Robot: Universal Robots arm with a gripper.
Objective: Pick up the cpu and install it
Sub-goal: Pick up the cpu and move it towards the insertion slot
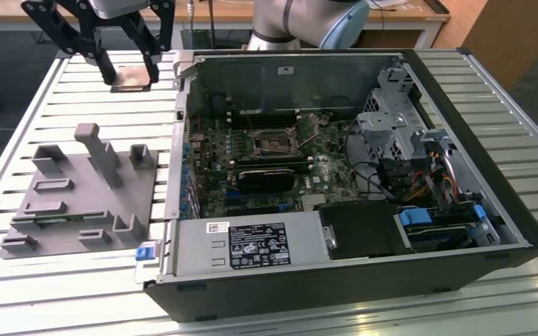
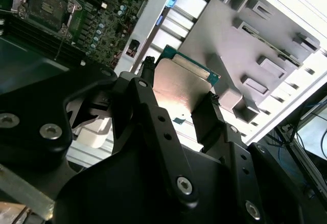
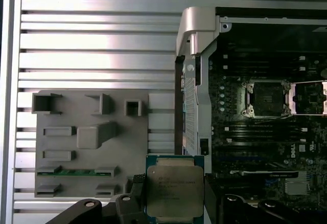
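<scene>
Hand: I am seeing the gripper [image 1: 131, 75] clamping the cpu [image 1: 132, 79] by two opposite edges, its black fingers [image 1: 108, 73] pressing in at a wide spread.
Cpu: it is hanging in the air outside the computer case [image 1: 279, 77], beyond the case's wall on the exterior view's left and near that wall's far corner. In the first wrist view the cpu [image 3: 173, 191] is showing its silver-grey metal top and green rim.
Cpu tilt: in the second wrist view the cpu [image 2: 181, 88] is sitting level between the fingers [image 2: 144, 83].
Socket: the socket [image 1: 271, 142] is lying open on the motherboard [image 1: 250, 161] inside the case, well apart from the cpu.
Surface: a table [image 1: 82, 115] of pale metal slats is carrying the case, which is lying on its side with its open face up.
Fixture: a grey plastic fixture plate [image 1: 73, 203] with raised blocks is resting on the slats just beside the case, on the exterior view's left.
Case contents: a labelled metal box [image 1: 246, 245] is filling the case's near end, and a drive cage [image 1: 391, 119] is standing on the exterior view's right.
Room: the arm's pale base [image 1: 297, 21] is rising just behind the case, and wooden furniture [image 1: 512, 28] is standing past the case's far corner on the exterior view's right.
</scene>
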